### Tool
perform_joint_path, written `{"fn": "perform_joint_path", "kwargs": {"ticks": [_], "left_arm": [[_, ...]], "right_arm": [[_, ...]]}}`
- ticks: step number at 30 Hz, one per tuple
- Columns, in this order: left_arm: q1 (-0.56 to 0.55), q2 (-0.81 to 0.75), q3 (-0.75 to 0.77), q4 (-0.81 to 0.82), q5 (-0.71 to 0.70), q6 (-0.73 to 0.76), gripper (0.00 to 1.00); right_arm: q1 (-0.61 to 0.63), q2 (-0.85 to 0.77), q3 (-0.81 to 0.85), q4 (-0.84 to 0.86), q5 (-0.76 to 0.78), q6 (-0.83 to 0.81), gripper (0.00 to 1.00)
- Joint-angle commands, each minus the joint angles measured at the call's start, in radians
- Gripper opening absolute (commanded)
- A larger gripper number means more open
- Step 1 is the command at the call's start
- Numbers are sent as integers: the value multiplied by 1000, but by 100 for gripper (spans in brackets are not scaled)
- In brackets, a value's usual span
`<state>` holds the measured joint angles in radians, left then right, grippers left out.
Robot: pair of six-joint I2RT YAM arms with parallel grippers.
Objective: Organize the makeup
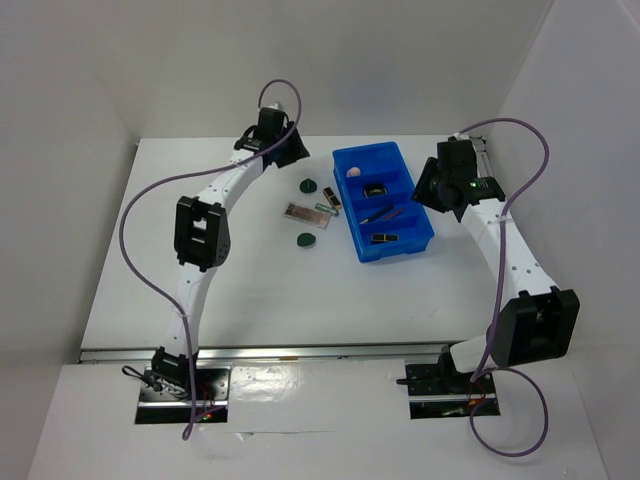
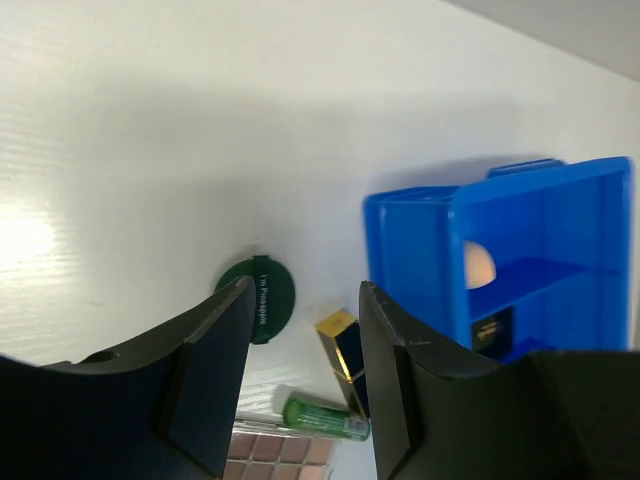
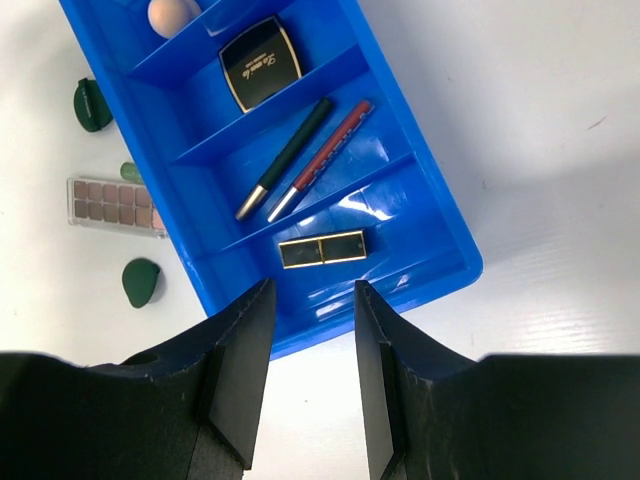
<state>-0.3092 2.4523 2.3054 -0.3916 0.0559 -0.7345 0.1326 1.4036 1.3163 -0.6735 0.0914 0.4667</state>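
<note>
The blue tray point(image 1: 349, 210) holds a peach sponge point(image 3: 172, 14), a dark square compact point(image 3: 260, 64), a dark pencil point(image 3: 285, 160) beside a slim pink pencil point(image 3: 322, 158), and a black-and-gold lipstick point(image 3: 322, 249). Left of the tray on the table lie two green round compacts point(image 1: 309, 185) point(image 1: 308, 239), a brownish palette point(image 1: 305, 212), a second lipstick point(image 2: 343, 350) and a small green tube point(image 2: 325, 418). My left gripper point(image 2: 305, 290) hangs open and empty just behind the far compact. At the tray's near right edge, my right gripper point(image 3: 312, 290) is open and empty.
White walls enclose the table on the left, back and right. The tray point(image 2: 410, 250) stands just right of the left gripper's fingers. Purple cables loop off both arms.
</note>
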Motion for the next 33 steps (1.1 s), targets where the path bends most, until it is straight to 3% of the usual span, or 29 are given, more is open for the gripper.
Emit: {"fn": "perform_joint_path", "kwargs": {"ticks": [1,9,16,19,20,21,24,31,33], "left_arm": [[-28,37,42,-52,-53,30,59],[-37,155,130,-61,-88,78,60],[-47,188,121,-70,-134,110,63],[-47,188,109,-85,-146,119,51],[-47,188,109,-85,-146,119,41],[-47,166,94,-85,-146,130,21],[-47,110,55,-62,-136,161,0],[-47,7,-14,-38,-145,202,0],[-47,7,-14,-38,-136,190,13]], "right_arm": [[-5,-17,0,2,-12,-3,45],[-5,1,12,2,-2,-14,45],[-5,11,12,-8,-2,-14,45],[-5,11,12,-8,-2,-5,45],[-5,11,12,-8,-2,-5,45],[-5,11,12,-8,-2,-5,45],[-5,20,21,-8,7,-5,45],[-5,20,21,-8,-2,-5,45],[-5,20,12,-8,-12,-5,45]]}}
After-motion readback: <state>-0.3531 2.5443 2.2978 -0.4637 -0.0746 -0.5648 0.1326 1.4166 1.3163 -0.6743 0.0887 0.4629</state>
